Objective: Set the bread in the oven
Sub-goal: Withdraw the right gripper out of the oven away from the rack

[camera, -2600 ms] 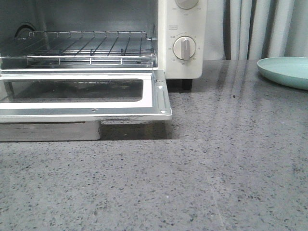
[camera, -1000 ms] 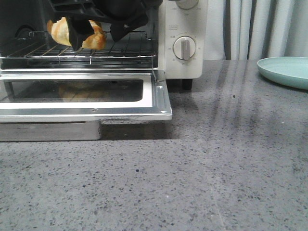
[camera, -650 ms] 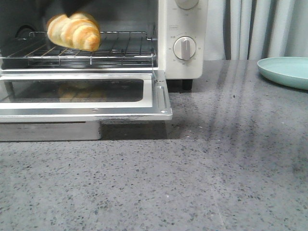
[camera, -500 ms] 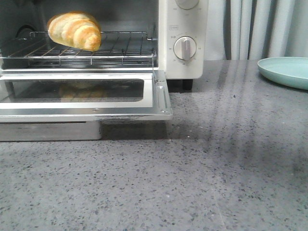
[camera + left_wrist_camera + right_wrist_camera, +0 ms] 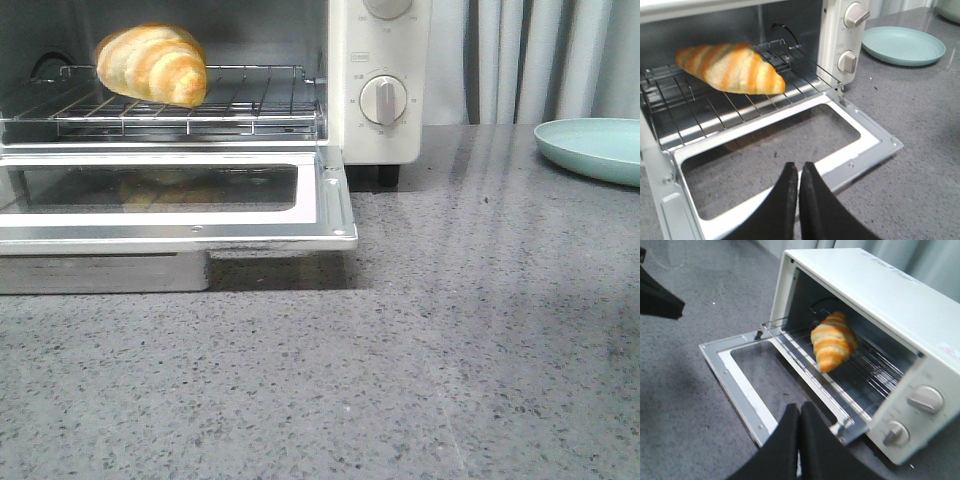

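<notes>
Left hand (image 5: 799,172) and right hand (image 5: 799,415), both with fingers pressed together and empty, are held back from the open oven door (image 5: 335,200). The bread (image 5: 152,63) lies on the wire rack (image 5: 250,100), upper left in the front view. Risk: shutting the door could jolt the roll. The oven (image 5: 375,140) top is cropped.
</notes>
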